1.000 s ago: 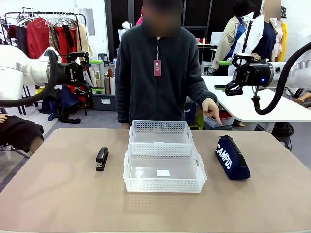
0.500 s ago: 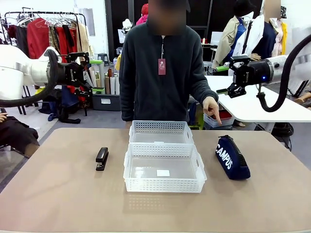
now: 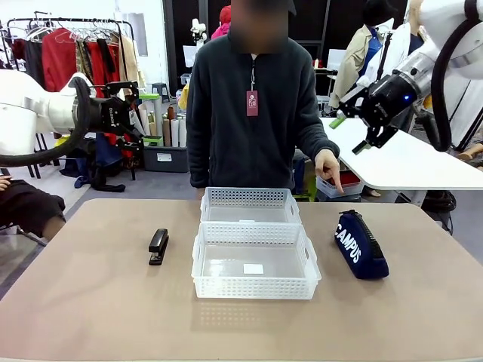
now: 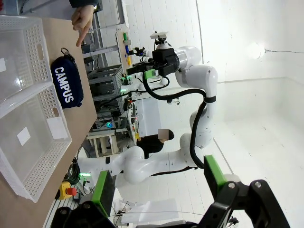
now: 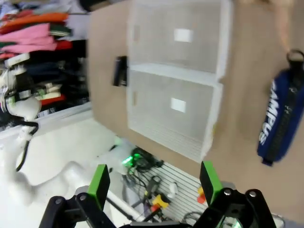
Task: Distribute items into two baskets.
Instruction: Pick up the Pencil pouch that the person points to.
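Navy pouch (image 5: pixel 280 118) blurs in the right wrist view beside baskets (image 3: pixel 255 288); left hand (image 3: pixel 149 118) and right hand (image 3: pixel 347 134) both spread.

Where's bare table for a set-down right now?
Free: table front strip before the larger basket; left end beyond the stapler. Tight: the gap between basket and pouch, with the person's hand pointing down behind it.
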